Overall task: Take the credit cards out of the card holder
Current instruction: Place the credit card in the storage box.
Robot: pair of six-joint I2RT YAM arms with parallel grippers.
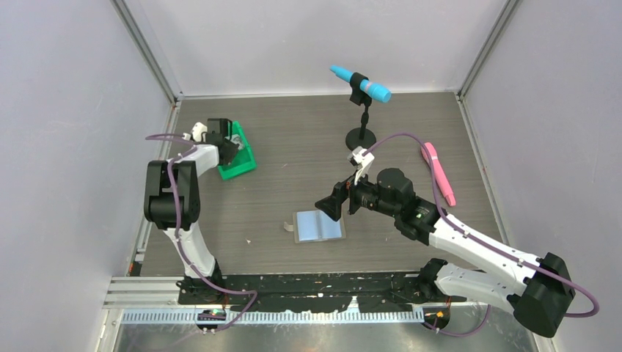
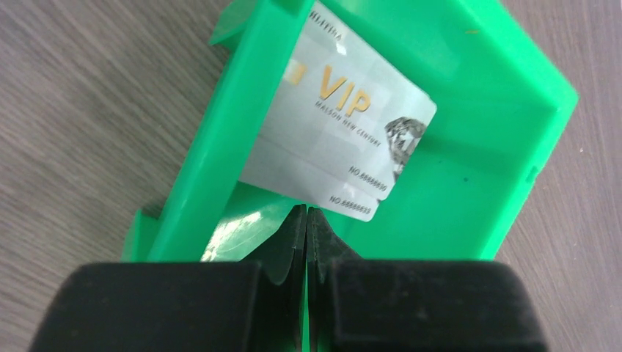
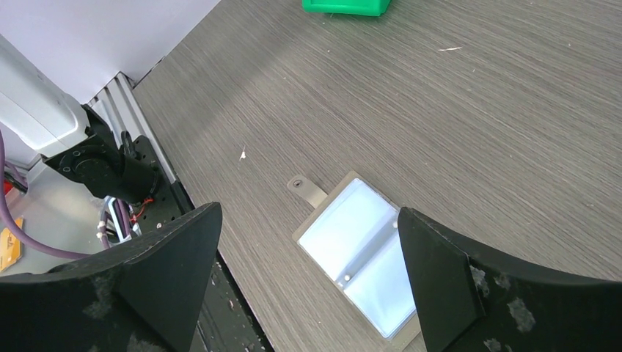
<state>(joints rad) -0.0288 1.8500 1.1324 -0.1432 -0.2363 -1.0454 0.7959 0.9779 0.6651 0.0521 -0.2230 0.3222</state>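
Top external view: I see the grey wood-grain bench [image 1: 293,139] from above, with both arms rising from the bottom edge. The card holder [image 1: 320,226] lies open and flat at lower centre, pale blue pockets facing up. The right pincer [image 1: 331,205] hangs just above and to the right of it in the frame, fingers spread apart and gripping nothing. At upper left the left pincer [image 1: 229,149] reaches into a green bin [image 1: 242,165]. A blue microphone [image 1: 361,84] on a black stand sits at upper centre, and a pink object [image 1: 438,172] lies at right.

Left wrist view: the green bin [image 2: 477,147] fills most of the frame. The credit cards [image 2: 337,132] rest inside it, silver with gold "VIP" lettering. Two number lines at the lower corner show one card stacked on another. The left pincer [image 2: 306,216] is clenched, its black fingers pressed together at bottom centre. Its tips meet the cards' lower edge; I cannot tell whether they pinch it.

Right wrist view: the right pincer [image 3: 308,214] is released, one black finger at lower left and one at lower right. Between them the card holder [image 3: 352,253] lies open on the bench [image 3: 440,110], its small grey tab [image 3: 306,189] pointing to the upper left. A corner of the green bin [image 3: 345,6] shows at the top edge.
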